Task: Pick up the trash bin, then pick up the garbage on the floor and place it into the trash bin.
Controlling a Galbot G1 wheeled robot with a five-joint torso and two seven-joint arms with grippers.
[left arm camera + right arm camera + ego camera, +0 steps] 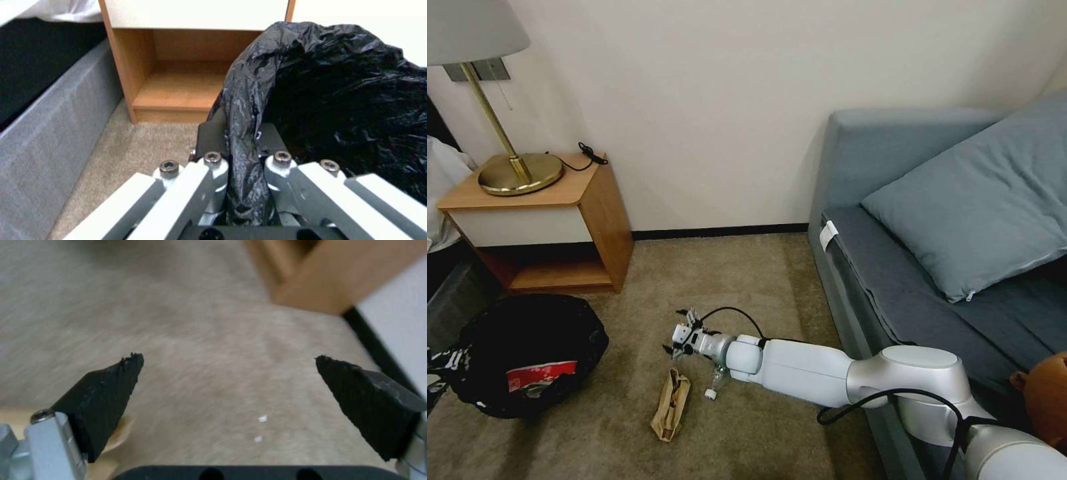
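While sofa (894,267) flanks, nightstand (560,220) behind bin (527,360).

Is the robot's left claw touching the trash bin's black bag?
Touching. In the left wrist view, the left gripper pinches the folded bag edge of the trash bin between its fingers.

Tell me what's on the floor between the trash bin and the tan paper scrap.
Bare carpet, going by the head view: nothing lies between the trash bin and the tan paper scrap.

Head view high, facing down at carpet (760,280), wrist views low and close, sharing nightstand (547,220).
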